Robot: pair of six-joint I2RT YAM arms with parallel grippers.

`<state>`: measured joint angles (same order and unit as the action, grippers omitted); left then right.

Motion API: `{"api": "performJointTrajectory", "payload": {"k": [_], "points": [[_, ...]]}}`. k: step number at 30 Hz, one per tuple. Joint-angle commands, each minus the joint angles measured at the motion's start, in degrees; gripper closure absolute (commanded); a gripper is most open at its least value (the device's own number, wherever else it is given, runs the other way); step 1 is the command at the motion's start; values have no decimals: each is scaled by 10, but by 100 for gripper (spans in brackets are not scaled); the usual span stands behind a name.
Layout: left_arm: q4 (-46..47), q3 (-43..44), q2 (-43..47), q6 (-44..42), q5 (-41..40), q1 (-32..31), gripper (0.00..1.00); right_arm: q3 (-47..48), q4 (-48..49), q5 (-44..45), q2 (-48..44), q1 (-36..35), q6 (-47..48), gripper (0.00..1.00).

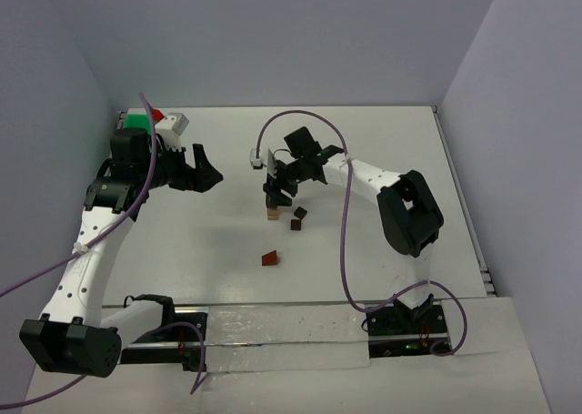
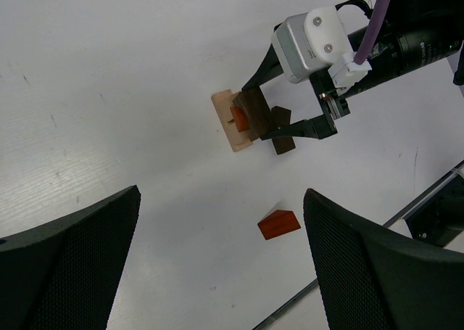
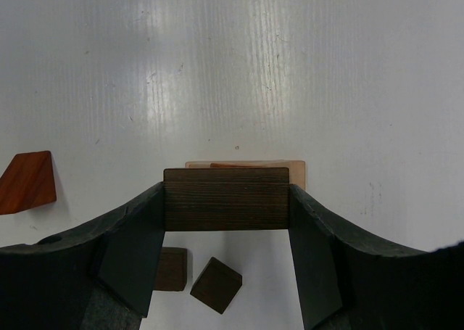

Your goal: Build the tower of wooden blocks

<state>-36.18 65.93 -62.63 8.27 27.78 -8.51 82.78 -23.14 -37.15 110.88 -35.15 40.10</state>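
Two lower blocks (image 3: 296,172) lie mostly hidden under the dark brown block (image 3: 226,199), clamped by the right gripper (image 1: 275,191). Left gripper (image 2: 222,194) gapes empty.

Seen from above, a stack of blocks (image 1: 271,215) stands at centre, with the right gripper (image 1: 276,194) clamping a top block (image 3: 226,199) over it. From the stack, two loose cubes (image 1: 296,224) lie at 4 o'clock, a wedge (image 1: 270,258) at 6 o'clock, and the left gripper (image 1: 210,177) at 10 o'clock, well apart

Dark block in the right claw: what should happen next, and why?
Probably lower the dark block a bit and open the right claw. It is held right over the red block on the tan block, so letting go should stack it.
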Motion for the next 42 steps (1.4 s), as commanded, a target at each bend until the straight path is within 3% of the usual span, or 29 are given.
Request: {"api": "performJointTrajectory", "payload": {"k": [1,42], "points": [[16,11,5,-6,21,6,1,0,27,-12,7,3,-3,62],[16,4,5,-14,51,13,1,-18,57,-5,16,14,-18,46]]}}
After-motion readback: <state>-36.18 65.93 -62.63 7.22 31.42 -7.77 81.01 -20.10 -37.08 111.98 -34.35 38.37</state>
